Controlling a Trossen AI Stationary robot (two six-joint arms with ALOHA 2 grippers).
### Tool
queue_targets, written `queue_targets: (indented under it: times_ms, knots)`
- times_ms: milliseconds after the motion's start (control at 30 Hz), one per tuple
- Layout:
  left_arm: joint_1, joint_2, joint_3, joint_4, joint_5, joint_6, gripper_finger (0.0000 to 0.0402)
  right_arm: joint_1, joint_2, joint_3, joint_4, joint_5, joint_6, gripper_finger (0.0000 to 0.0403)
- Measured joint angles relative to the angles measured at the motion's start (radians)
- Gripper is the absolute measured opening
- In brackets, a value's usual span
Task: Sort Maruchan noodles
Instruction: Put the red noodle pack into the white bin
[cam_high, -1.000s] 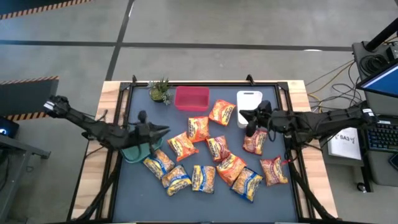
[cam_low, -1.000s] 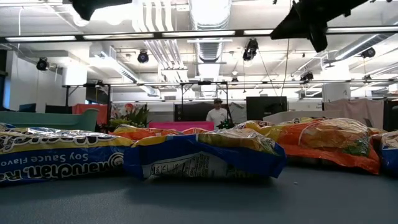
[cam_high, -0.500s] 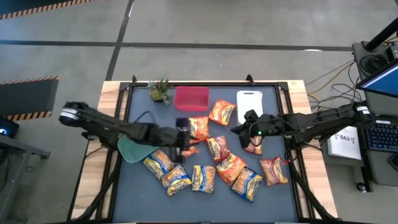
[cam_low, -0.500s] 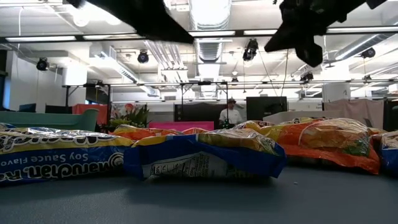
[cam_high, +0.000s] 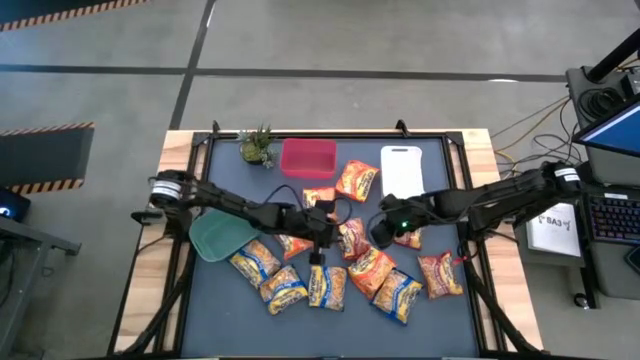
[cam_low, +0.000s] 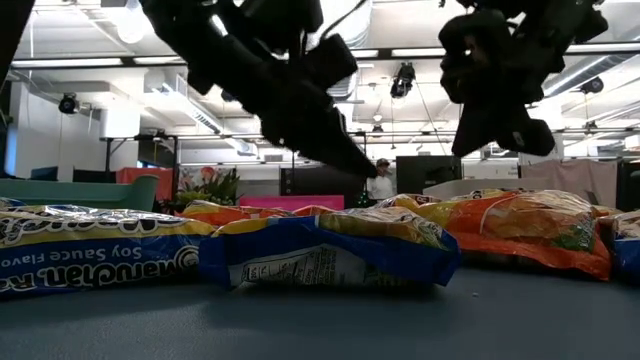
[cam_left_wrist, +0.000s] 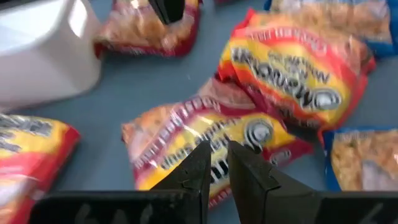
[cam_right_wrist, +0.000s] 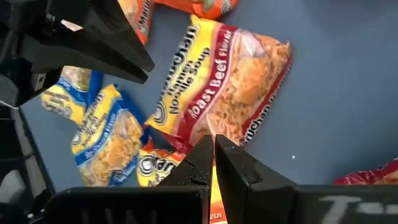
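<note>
The Maruchan noodles (cam_high: 345, 262) lay scattered over the middle and near part of the dark matte counter (cam_high: 450, 320): flat, crinkly, glossy plastic packets, rectangular w/ puffy middles; some orange, some red w/ yellow, some yellow-and-blue. From table height the nearest yellow-and-blue packet (cam_low: 325, 250) looked wrinkled and slightly domed, w/ an orange one (cam_low: 520, 235) behind it to one side. Toward the far edge stood a shallow pink plastic bin (cam_high: 308, 158), a smooth white rectangular bin (cam_high: 401, 170), a teal bin (cam_high: 222, 236) on the left side, and a small green plant (cam_high: 257, 145) at the far left corner. The left gripper (cam_high: 318, 238) hung over the middle of the pile, its dark fingers (cam_left_wrist: 202, 171) nearly together w/ only a thin slit between, holding nothing; a red-and-yellow packet (cam_left_wrist: 211, 146) lay directly below and ahead of the tips, apart from them. The right gripper (cam_high: 383, 230) hovered just beside it on the right, fingers (cam_right_wrist: 235, 163) pressed shut and empty, w/ a red roast-beef packet (cam_right_wrist: 221, 93) lying flat on the counter just beyond the tips. A person (cam_low: 380, 182) stood far back in the room.
</note>
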Motion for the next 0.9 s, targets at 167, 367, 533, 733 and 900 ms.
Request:
queue_targets:
  times_ms: [167,367,533,733,900]
  knots:
    - [0.001,0.043,0.001,0.037,0.008,-0.006,0.0038,-0.002,0.020,0.000,-0.023,0.000,0.019,0.0009]
    - [0.003,0.069,0.001,0.037,0.009,-0.013,0.0038,-0.007,0.030,0.000,-0.051,-0.009,0.061,0.0046]
    - [0.005,0.091,0.000,0.043,0.009,-0.032,0.0038,-0.007,0.037,0.000,-0.037,-0.008,0.077,0.0123]
    - [0.005,0.112,0.000,-0.005,0.009,-0.063,0.0038,-0.008,0.055,0.000,-0.001,0.006,0.077,0.0224]
    - [0.005,0.118,0.000,-0.034,0.009,-0.072,0.0038,-0.022,0.107,0.000,0.078,0.026,0.055,0.0293]
